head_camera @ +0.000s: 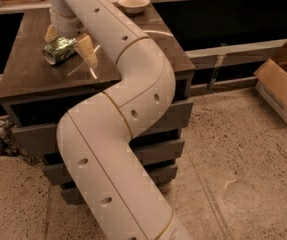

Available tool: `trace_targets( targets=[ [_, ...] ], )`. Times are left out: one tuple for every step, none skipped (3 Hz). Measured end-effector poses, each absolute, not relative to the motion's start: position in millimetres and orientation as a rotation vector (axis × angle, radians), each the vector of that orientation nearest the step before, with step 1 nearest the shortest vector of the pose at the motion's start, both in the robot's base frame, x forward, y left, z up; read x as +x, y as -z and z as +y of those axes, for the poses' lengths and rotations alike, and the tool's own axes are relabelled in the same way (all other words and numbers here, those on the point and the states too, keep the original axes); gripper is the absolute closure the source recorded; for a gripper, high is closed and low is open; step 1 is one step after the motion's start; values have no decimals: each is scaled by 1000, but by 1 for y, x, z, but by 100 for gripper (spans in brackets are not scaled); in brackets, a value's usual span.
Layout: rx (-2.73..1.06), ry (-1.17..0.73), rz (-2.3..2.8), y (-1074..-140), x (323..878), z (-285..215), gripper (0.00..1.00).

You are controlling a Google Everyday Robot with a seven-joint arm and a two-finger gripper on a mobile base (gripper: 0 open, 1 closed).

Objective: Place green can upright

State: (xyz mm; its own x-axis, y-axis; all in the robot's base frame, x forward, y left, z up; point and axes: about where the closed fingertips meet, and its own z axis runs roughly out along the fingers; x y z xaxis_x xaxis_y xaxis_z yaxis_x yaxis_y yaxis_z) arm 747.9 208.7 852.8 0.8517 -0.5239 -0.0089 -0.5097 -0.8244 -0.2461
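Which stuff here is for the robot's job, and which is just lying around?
For the job:
green can, lying on its side on the table
gripper, down at the can

Just lying about:
bowl, at the table's far edge
cardboard box, on the floor to the right

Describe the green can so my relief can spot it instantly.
Start at the dark brown cabinet top at upper left. Near its left side, right under the arm's pincer, lies the green can. It is on its side, mottled green and white with a silver end, unlike the pale bowl at the far edge.
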Motion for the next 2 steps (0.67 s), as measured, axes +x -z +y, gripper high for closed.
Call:
trace_targets(
  targets=[
    [-2808, 80, 785, -850, 747, 203, 0],
    [-2826, 76, 777, -848, 745, 201, 0]
  ],
)
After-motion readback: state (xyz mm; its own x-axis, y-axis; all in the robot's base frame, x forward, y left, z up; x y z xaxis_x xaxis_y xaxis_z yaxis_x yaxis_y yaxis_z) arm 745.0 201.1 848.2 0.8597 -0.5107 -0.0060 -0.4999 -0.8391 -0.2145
